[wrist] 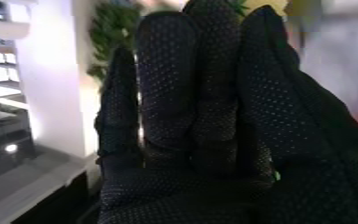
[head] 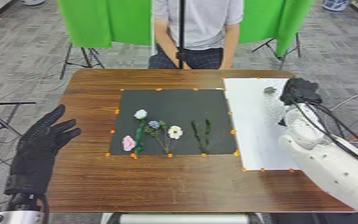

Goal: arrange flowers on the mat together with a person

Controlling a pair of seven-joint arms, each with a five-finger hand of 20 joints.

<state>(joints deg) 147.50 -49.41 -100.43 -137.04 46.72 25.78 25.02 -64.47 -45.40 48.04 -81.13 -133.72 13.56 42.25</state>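
Note:
On the dark mat (head: 171, 145) in the head view lie a white flower (head: 141, 114) on a green stem, a pink flower (head: 128, 143), a small bluish flower (head: 154, 124), a cream flower (head: 175, 132) and two green stems (head: 206, 136). My left hand (head: 44, 137) is open left of the mat, over the table's left edge. Over the white sheet's right edge is my right hand (head: 301, 93), well away from the flowers. In the right wrist view my right hand (wrist: 184, 120) has partly bent fingers and holds nothing.
A white sheet (head: 251, 120) lies right of the mat, with a small grey object (head: 270, 90) near its far end. Orange tabs line the mat and sheet on the brown table (head: 175, 185). A dark vertical pole (head: 182, 30) stands at the far edge.

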